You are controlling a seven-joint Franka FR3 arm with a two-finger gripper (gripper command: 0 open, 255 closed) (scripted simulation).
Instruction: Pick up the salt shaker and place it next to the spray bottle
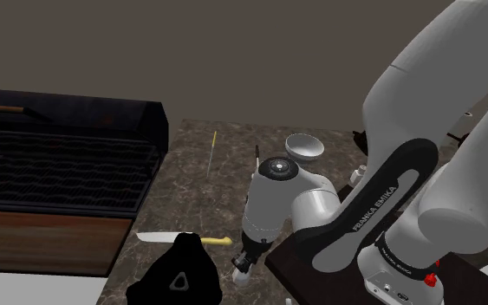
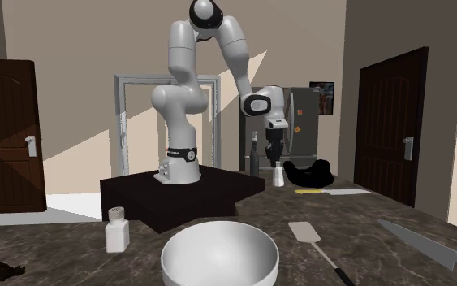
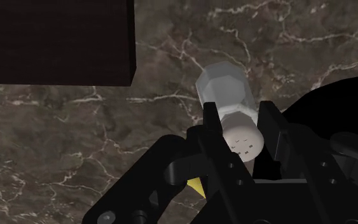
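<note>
Salt shaker: I see it (image 3: 225, 92) upright, down by the dark stone tabletop (image 3: 75, 140), near a corner of the black stand (image 3: 56, 38).
Claw: my claw (image 3: 240, 116) is open at the top of the shaker, one finger on each side of its cap with the holes.
Close by: a black lump (image 2: 312, 173), and next to it a knife (image 2: 332, 192) with a yellow handle.
Farther off: a white bowl (image 2: 218, 252) and a white bottle (image 2: 117, 229).
</note>
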